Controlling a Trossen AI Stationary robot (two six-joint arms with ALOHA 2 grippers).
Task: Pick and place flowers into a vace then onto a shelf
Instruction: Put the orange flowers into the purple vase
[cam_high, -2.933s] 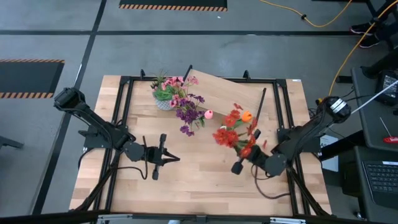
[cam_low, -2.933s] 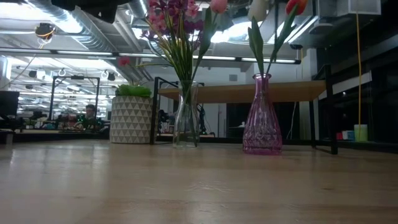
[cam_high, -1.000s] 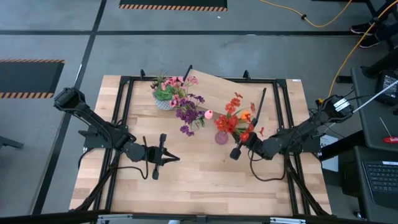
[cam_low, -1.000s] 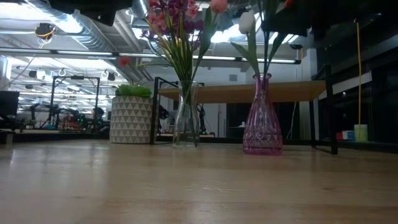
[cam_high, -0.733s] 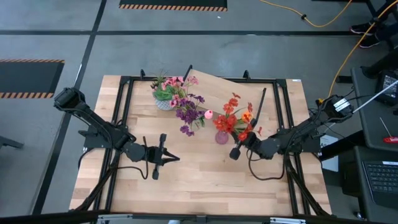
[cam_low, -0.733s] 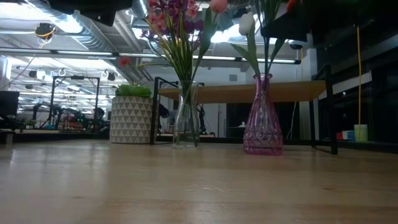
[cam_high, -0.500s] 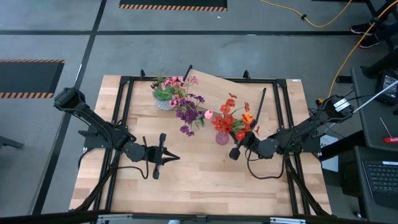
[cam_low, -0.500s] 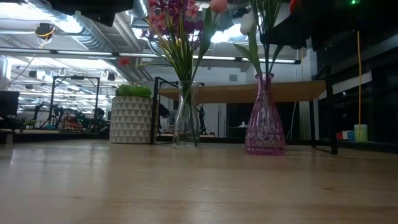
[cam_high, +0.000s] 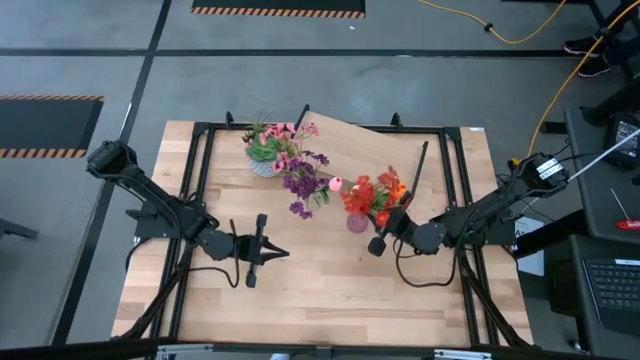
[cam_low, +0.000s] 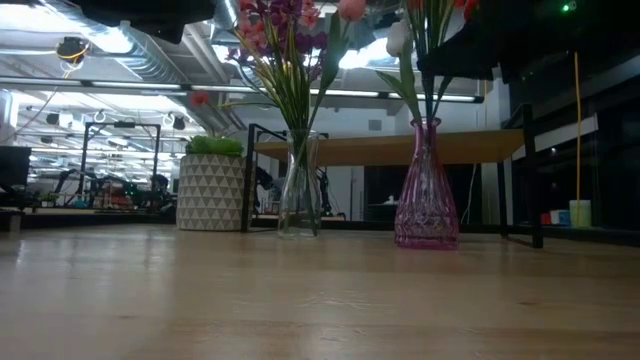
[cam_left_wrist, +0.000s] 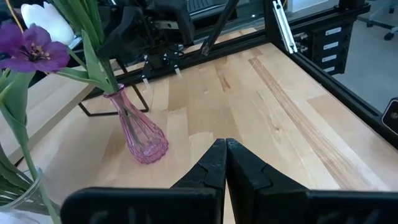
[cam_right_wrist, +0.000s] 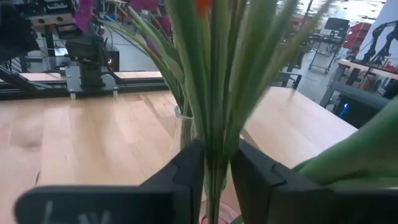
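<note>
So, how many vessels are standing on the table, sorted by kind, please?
Clear glass vase: 1
Pink glass vase: 1
White patterned plant pot: 1
Total: 3

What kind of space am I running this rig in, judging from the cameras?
Probably a robotics lab or workshop. The low view shows exposed ceiling ducts and more workbenches behind the table; the high view shows hazard-striped floor markings and a yellow cable.
</note>
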